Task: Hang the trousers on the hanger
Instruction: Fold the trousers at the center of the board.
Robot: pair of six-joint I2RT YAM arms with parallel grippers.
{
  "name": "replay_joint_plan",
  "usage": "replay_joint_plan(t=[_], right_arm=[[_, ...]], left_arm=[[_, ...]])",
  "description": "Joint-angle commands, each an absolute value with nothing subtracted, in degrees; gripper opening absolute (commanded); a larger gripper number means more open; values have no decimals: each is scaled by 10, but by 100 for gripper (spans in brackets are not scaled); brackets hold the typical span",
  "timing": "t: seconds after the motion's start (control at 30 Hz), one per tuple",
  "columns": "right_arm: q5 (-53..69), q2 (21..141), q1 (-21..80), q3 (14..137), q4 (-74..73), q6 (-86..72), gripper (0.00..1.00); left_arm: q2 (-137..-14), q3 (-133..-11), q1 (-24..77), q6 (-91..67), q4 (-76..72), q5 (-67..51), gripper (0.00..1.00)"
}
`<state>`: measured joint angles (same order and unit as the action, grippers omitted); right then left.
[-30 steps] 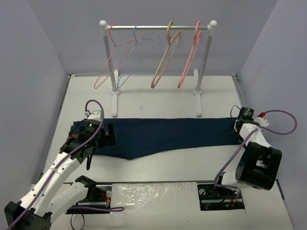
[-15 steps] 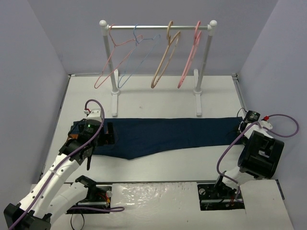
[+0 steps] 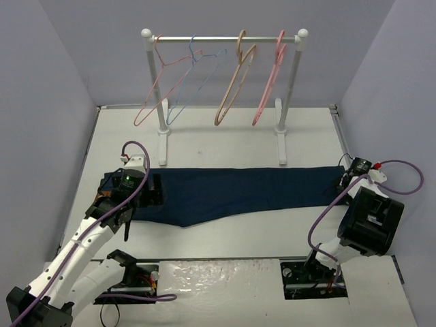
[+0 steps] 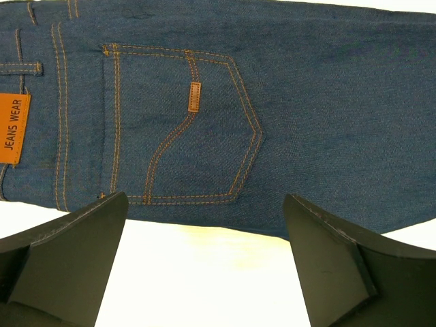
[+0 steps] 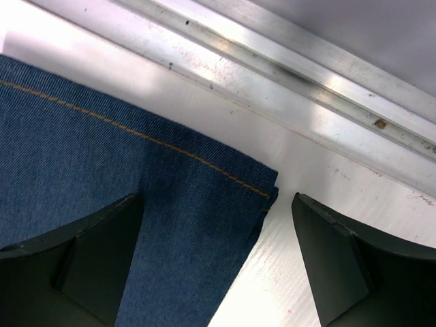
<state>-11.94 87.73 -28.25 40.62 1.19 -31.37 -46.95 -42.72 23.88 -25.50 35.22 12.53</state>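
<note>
The dark navy trousers [image 3: 231, 193] lie flat across the table, waist at the left, leg hems at the right. The tan hanger [image 3: 235, 85] hangs on the rail, third from the left. My left gripper [image 3: 139, 193] is open over the waist end; its wrist view shows the back pocket [image 4: 180, 126] and an orange label [image 4: 13, 128], with the jaws wide apart above the trousers' near edge. My right gripper [image 3: 346, 178] is open at the hem end; its wrist view shows the hem corner [image 5: 225, 197] between the two fingers, one over cloth, one over bare table.
A white rack [image 3: 162, 102] stands at the back of the table with two pink hangers [image 3: 160, 85] [image 3: 269, 82] and a light-blue hanger [image 3: 194, 78]. A metal rail [image 5: 286, 61] runs along the table's right edge. Purple walls close in left, right and behind.
My right arm swung to the right, toward the table's edge, and its gripper settled at the hem corner. The left arm and the trousers have barely moved.
</note>
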Motion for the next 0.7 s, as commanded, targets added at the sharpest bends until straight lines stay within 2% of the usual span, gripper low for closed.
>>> replay_joint_plan(t=[0.0,0.17,0.37,0.47,0.53,0.63,0.67], right_arm=[[-28,886,-279,374,-47,-332,84],[-5,899,-278,375,-37,-314,82],[-1,921,-278,385,-24,-289,63],[14,935,-278,395,-19,-281,40],[12,939,-278,404,-19,-271,28],[17,924,-276,415,-30,-257,3],[12,913,-274,421,-39,-255,0]], left_arm=[[-474,-439,238,-244,318,136,97],[-471,-440,239,-242,316,127,97],[-471,-440,240,-242,317,129,97],[-470,-441,240,-242,322,130,97],[-469,-441,240,-242,321,130,97],[-468,-442,240,-242,322,132,97],[-467,-442,240,-242,323,133,97]])
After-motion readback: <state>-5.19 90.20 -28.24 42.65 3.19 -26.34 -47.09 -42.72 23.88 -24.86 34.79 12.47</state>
